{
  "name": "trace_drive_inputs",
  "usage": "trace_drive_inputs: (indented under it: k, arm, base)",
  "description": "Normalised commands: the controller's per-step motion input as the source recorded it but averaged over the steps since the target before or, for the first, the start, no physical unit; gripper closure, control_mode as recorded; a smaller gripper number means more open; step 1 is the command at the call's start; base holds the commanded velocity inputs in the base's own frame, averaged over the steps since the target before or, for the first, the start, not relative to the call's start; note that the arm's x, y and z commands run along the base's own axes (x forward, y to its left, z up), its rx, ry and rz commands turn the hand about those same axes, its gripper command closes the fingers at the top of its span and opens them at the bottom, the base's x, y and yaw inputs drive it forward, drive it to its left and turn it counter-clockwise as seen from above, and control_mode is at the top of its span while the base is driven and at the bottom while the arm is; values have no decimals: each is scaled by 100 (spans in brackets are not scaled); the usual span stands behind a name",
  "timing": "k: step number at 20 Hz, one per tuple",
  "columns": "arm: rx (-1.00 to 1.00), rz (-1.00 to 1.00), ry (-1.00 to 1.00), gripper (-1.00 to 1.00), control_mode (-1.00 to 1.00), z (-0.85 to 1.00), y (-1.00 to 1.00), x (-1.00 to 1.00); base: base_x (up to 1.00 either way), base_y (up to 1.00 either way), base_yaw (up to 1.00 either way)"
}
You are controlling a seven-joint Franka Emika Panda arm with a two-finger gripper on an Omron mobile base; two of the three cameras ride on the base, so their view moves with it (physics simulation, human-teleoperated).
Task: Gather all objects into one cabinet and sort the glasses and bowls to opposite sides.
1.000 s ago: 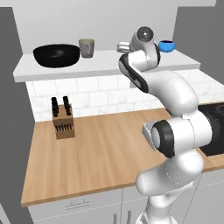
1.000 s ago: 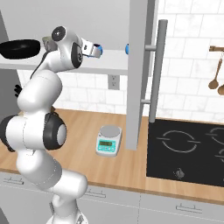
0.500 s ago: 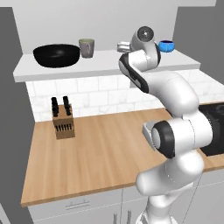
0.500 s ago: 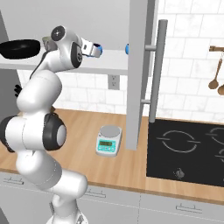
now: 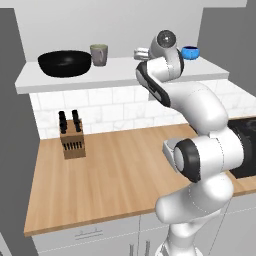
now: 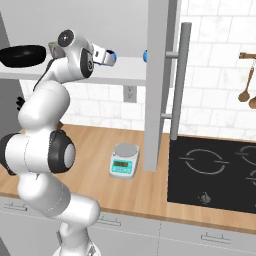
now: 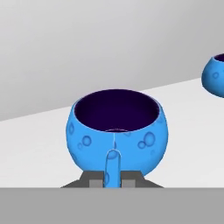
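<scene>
**Reader:** Four dishes sit in the cabinet (image 5: 125,67), is that right? Take me across from the left.

**Describer:** Yes. On the white floor board, at far left, a wide, shallow, glossy black bowl (image 5: 65,62) stands upright, its mouth facing up and its long axis lying level along the shelf. Just beside it to the right stands a small grey-beige cup (image 5: 99,54), upright, slightly tapered, taller than it is wide.

**Reader:** And the blue ones?

**Describer:** Further right, the white arm reaches up to the shelf. In the right base view, its gripper (image 6: 107,56) holds a small bright blue bowl (image 7: 116,131). The hand view shows this bowl close up: round, mouth up, dark purple inside, its skin dotted with darker blue bubble-like rings. It is level, with the white board beneath it; whether it touches, I cannot tell.

**Reader:** Is the pincer clamped on it?

**Describer:** Yes, the jaws are pinched on its handle. One thin blue strip rises between the dark tips.

**Reader:** The last one?

**Describer:** A second blue bowl (image 5: 190,51) stands upright at the right end of the shelf, apart from the held one.
</scene>
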Motion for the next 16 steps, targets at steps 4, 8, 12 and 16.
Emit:
trace_drive_inputs:
  k: [4, 8, 12, 16]
  arm:
    - [0, 0, 0, 100, -100, 0, -2, 0]
    - [0, -4, -1, 100, -100, 0, -26, 0]
    - [0, -5, -1, 100, -100, 0, -49, 0]
    - [0, -5, 0, 100, -100, 0, -71, -3]
  base:
    - [0, 0, 0]
    - [0, 0, 0]
    - [0, 0, 0]
    - [0, 0, 0]
